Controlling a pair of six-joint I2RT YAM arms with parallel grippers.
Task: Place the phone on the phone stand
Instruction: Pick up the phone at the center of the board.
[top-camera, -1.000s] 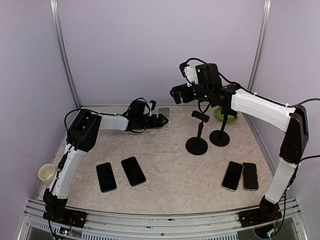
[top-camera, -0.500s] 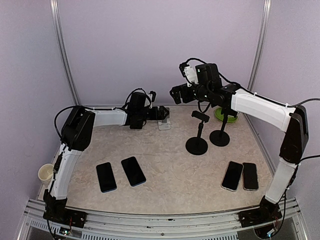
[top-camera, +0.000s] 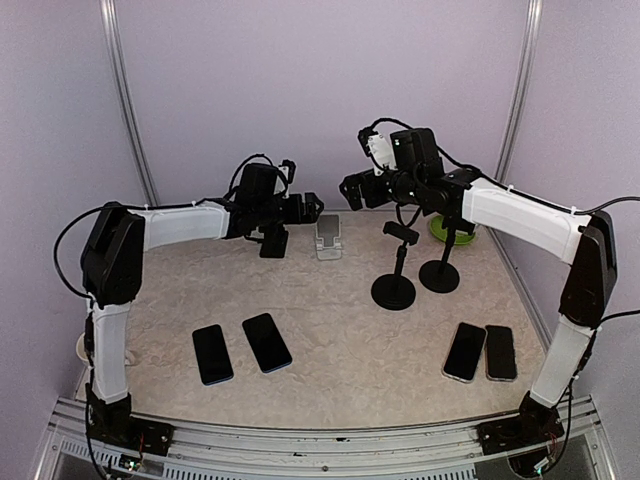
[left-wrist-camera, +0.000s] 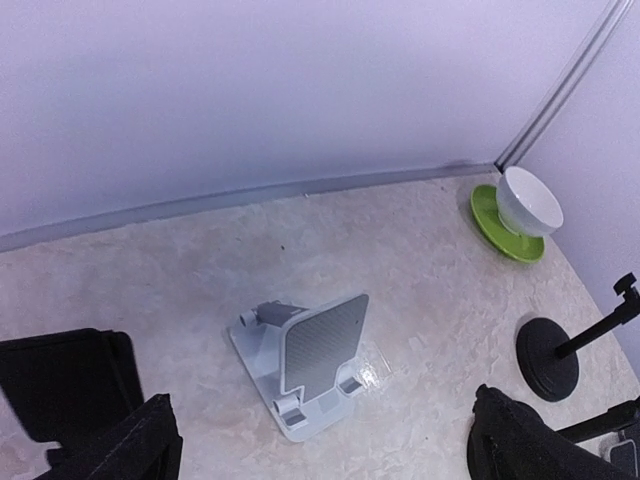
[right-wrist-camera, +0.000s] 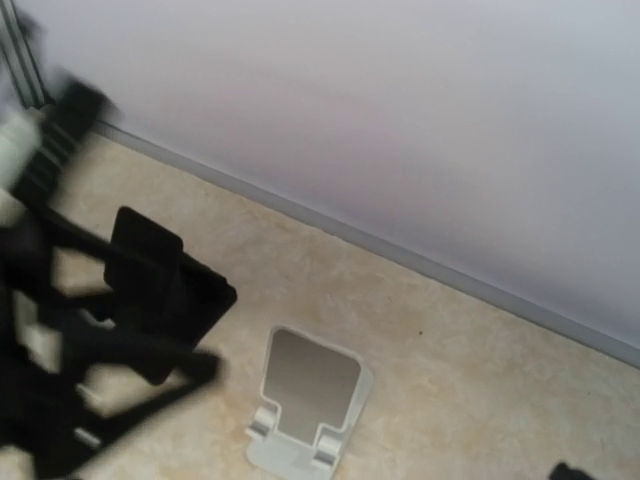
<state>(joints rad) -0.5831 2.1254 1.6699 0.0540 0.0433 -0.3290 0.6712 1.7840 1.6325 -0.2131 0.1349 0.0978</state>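
Note:
A white phone stand (top-camera: 327, 238) with a grey back plate sits upright near the back wall, also clear in the left wrist view (left-wrist-camera: 312, 362) and the right wrist view (right-wrist-camera: 308, 390). Nothing rests on it. My left gripper (top-camera: 306, 208) hovers just left of the stand and above it, open, with the dark fingertips (left-wrist-camera: 135, 445) wide apart and nothing between them. My right gripper (top-camera: 351, 189) hangs higher, right of the stand, open and holding nothing. Two dark phones (top-camera: 212, 353) (top-camera: 267, 342) lie flat at front left. Two more phones (top-camera: 464, 351) (top-camera: 500, 352) lie at front right.
Two black pole stands with round bases (top-camera: 394, 290) (top-camera: 440, 275) rise right of the white stand. A white bowl on a green plate (left-wrist-camera: 515, 205) sits in the back right corner. Purple walls close in the back and both sides.
My left gripper has lifted off the phone stand and drawn back to the left, its jaws widening. The stand is now uncovered. The right arm has not moved.

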